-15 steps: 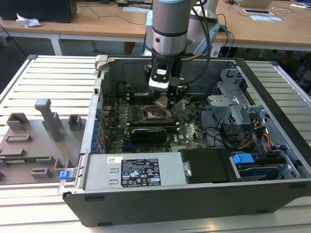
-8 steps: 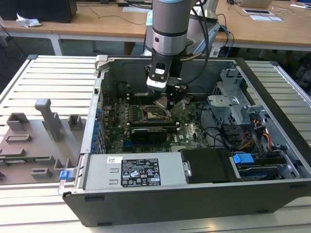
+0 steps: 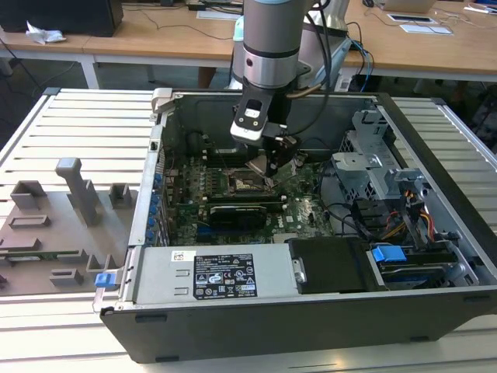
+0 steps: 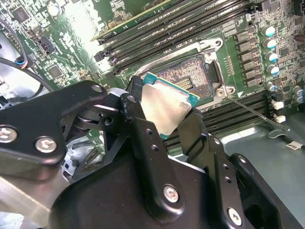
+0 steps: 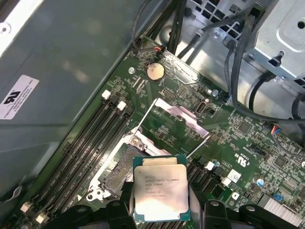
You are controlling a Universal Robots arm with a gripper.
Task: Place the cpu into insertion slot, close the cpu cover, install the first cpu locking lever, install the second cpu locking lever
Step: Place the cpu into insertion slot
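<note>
— Claw (image 3: 268, 167), condition?
— Closed on the cpu (image 5: 160, 188). Its black fingers (image 4: 136, 119) press against two opposite edges, and the gap between them is no wider than the chip.

— Location of the claw?
— Exterior view: it hangs inside the open case (image 3: 272, 326), over the middle of the board (image 3: 303, 210).

— Position of the cpu?
— Held over the socket (image 5: 118, 172), metal top up and tilted, not lying flat in it. The socket's contact field is bare. Whether a chip edge touches the socket, I cannot tell.

— Cover?
— The cover (image 5: 183, 115) is raised on its hinge and stands open at one edge of the socket, with the board visible through its window.

— Levers?
— Second wrist view: one thin lever (image 4: 252, 112) is swung out from a socket corner and lies free. Memory slots (image 4: 167, 31) run along the socket's other side.
</note>
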